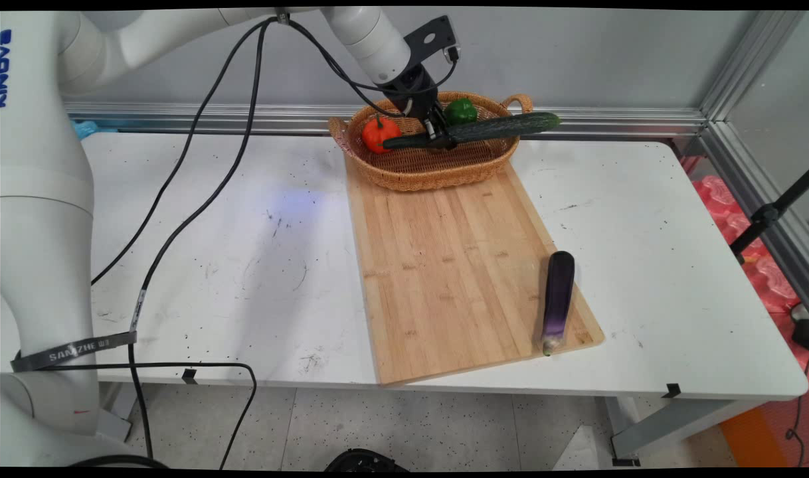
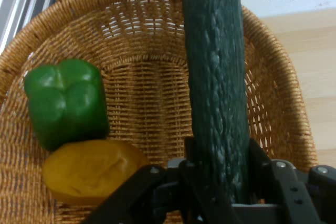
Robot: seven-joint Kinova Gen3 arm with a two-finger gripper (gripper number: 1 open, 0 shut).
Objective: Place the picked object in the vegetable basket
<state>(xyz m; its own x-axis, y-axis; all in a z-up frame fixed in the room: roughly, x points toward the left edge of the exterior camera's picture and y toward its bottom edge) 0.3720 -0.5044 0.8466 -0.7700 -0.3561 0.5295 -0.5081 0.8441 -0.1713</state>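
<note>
we see the gripper (image 1: 440, 135) pinching a cucumber (image 1: 484, 127) above the basket (image 1: 444, 174). the cucumber's far end juts past the basket rim. inside the basket lie a green pepper (image 2: 65, 100), a yellow pepper (image 2: 89, 169) and a tomato (image 1: 380, 133).

Overhead table view; close hand view, basket (image 1: 438, 169) shared.
</note>
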